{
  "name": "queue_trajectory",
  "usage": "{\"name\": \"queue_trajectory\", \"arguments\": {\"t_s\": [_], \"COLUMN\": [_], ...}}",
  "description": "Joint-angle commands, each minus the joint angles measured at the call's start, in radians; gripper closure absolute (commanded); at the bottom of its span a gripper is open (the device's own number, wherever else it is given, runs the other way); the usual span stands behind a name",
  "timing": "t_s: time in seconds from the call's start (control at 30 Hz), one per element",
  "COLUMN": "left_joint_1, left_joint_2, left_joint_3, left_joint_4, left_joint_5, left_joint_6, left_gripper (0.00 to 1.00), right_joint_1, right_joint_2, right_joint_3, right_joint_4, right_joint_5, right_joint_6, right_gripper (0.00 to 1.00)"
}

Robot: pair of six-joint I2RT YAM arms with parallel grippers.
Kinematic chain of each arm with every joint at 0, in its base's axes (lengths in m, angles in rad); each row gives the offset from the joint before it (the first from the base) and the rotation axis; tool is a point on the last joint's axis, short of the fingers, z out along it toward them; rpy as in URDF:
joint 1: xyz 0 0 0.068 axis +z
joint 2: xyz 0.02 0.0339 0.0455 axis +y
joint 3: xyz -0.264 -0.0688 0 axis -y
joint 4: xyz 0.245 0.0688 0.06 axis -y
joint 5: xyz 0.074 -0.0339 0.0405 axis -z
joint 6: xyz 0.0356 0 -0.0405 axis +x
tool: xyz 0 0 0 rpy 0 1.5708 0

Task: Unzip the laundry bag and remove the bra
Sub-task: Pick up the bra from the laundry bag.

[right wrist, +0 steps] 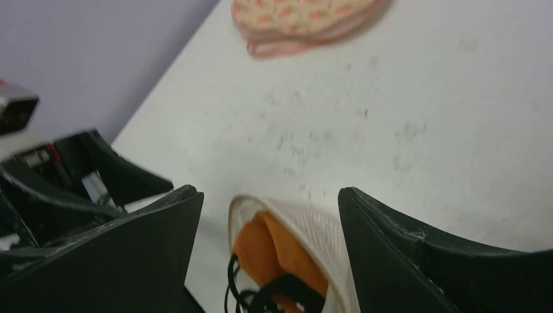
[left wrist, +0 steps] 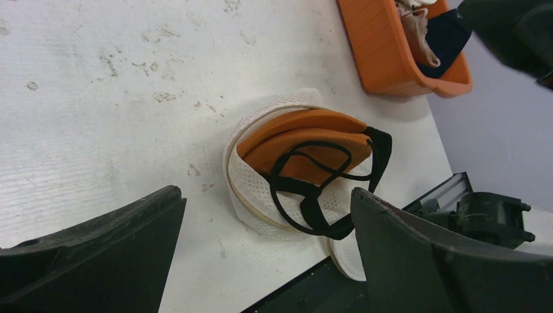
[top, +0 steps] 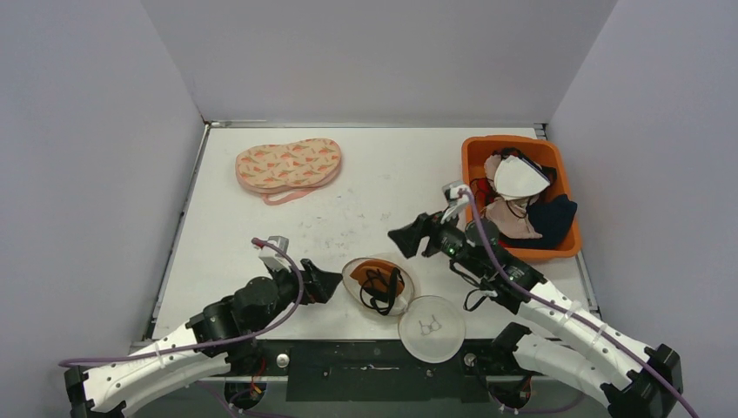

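Unzipped bag (left wrist: 251,189) on surface (top: 392,174) near edge, left tool (top: 326,280) and right tool (top: 402,237) both apart, empty; bra (left wrist: 306,124) looks soft and light, so pinch protruding straps (left wrist: 310,207).

A white table (top: 383,174) is enclosed on three sides by plain, pale lilac-grey walls: a back wall (top: 374,52), a left wall (top: 78,174) and a right wall (top: 661,131). The walls are left bare and unmarked. A thin metal strip (top: 365,124) is seen where the table's far edge is met by the back wall, and the left edge is trimmed in the same way. The tabletop is flecked with small grey scuffs (top: 335,228), gathered mostly around its middle. A dark rail (top: 374,373) is fixed along the near edge. The scene is lit evenly, and only soft, faint shadows are cast.
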Motion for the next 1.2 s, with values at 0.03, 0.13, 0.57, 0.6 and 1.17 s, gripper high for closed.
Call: {"name": "queue_trajectory", "arguments": {"t_s": [0.03,0.13,0.57,0.6,1.17], "left_joint_1": [0.006,0.007,0.007,0.007,0.008], "left_joint_2": [0.103,0.173,0.283,0.286,0.280], "left_joint_3": [0.000,-0.001,-0.037,-0.038,-0.079], "left_joint_4": [0.076,0.098,0.179,0.180,0.196], "left_joint_5": [0.081,0.086,0.112,0.112,0.118], "left_joint_6": [0.036,0.027,-0.029,-0.034,-0.058], "left_gripper": [0.00,0.00,0.05,0.05,0.05], "right_joint_1": [0.114,0.166,0.404,0.416,0.463], "right_joint_2": [-0.009,-0.037,0.036,0.067,0.221], "right_joint_3": [-0.120,-0.183,-0.179,-0.166,-0.117], "right_joint_4": [-0.097,-0.094,-0.113,-0.117,-0.016], "right_joint_5": [-0.068,0.010,0.366,0.398,0.423], "right_joint_6": [-0.012,-0.024,-0.162,-0.161,-0.190], "right_gripper": [0.23,0.22,0.06,0.07,0.29]}}
